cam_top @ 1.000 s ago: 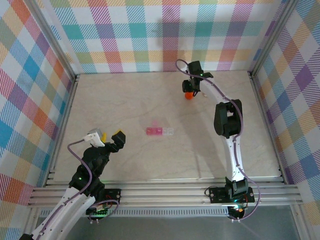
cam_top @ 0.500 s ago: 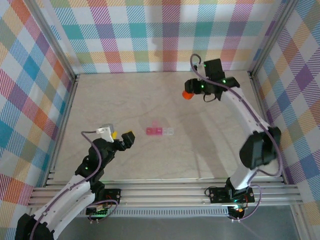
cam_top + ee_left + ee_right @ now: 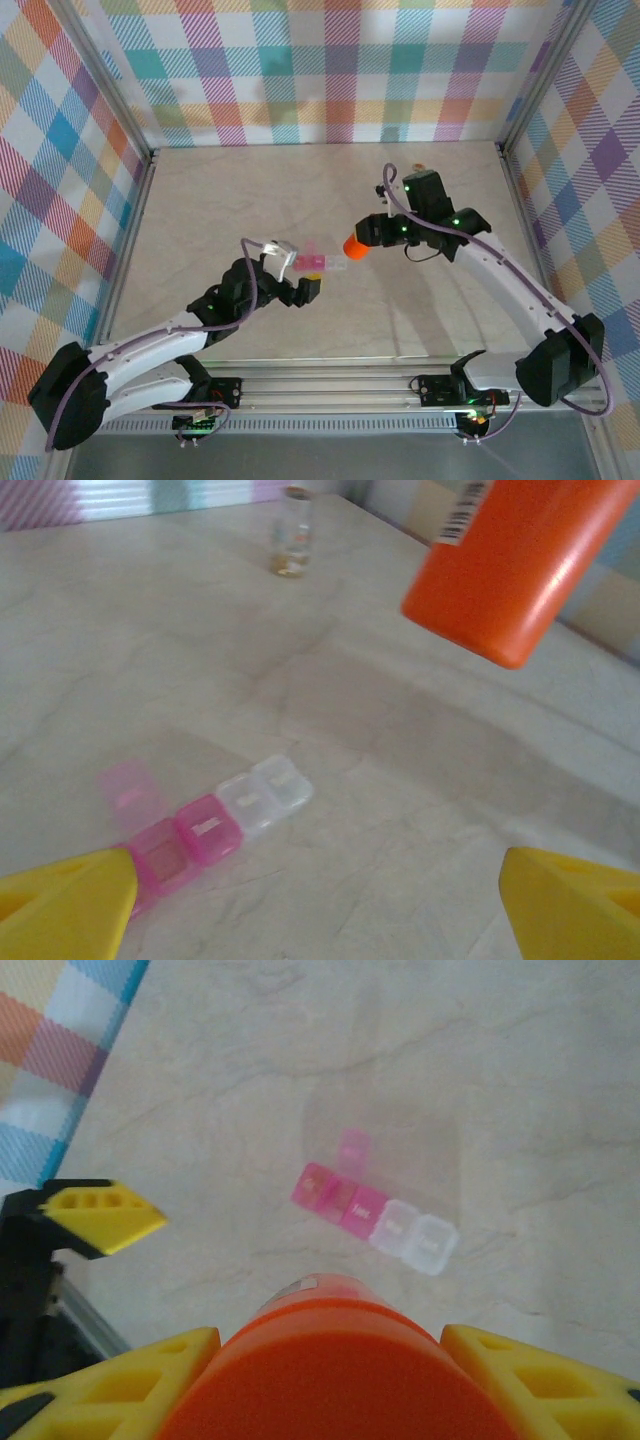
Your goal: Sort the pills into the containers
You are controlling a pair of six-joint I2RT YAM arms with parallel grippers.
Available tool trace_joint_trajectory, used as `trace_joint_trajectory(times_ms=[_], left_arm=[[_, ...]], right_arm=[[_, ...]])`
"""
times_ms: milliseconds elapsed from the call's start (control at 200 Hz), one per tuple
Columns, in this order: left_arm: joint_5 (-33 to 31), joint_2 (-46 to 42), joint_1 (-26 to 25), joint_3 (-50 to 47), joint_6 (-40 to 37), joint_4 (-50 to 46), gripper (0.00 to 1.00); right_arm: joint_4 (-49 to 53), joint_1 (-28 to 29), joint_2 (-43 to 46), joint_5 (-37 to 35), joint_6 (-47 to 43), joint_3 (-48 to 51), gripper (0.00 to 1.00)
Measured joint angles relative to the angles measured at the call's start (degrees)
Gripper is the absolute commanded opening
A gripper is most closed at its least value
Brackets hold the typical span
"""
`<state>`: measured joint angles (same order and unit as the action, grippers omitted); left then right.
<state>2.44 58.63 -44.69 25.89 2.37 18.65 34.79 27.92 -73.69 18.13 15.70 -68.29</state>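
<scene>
Marble tabletop (image 3: 200,200), plaid walls. Right gripper (image 3: 370,233) clamped on orange bottle (image 3: 354,246), tilted near pink pill box (image 3: 318,263) mid-table, likely to pass to left gripper. Left gripper (image 3: 293,268) spread wide beside box, probably to take the bottle. One lid seemingly raised; blurry.

Overhead and both wrist views on pill box (image 3: 320,264)

My arms (image 3: 140,345) are white with black joints (image 3: 555,365), purple cables (image 3: 386,190) and green lights (image 3: 453,221); left claw (image 3: 293,268) and right claw (image 3: 365,240) carry yellow fingertips (image 3: 65,905).
</scene>
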Motion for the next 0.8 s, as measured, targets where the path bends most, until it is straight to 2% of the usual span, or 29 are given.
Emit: trace_joint_trajectory(times_ms=[200,335,800], left_arm=[[6.47,3.28,-0.59,1.49,-9.31,4.55,0.92],[8.66,4.46,-1.33,1.97,-13.33,6.71,0.89],[11.1,5.68,-3.28,2.4,-17.38,10.54,0.77]], right_arm=[[-2.47,2.95,1.9,3.48,3.63,2.89,0.42],[-4.48,5.31,2.69,5.16,5.95,4.33,0.42],[-10.34,9.73,4.74,8.55,11.39,6.43,0.42]])
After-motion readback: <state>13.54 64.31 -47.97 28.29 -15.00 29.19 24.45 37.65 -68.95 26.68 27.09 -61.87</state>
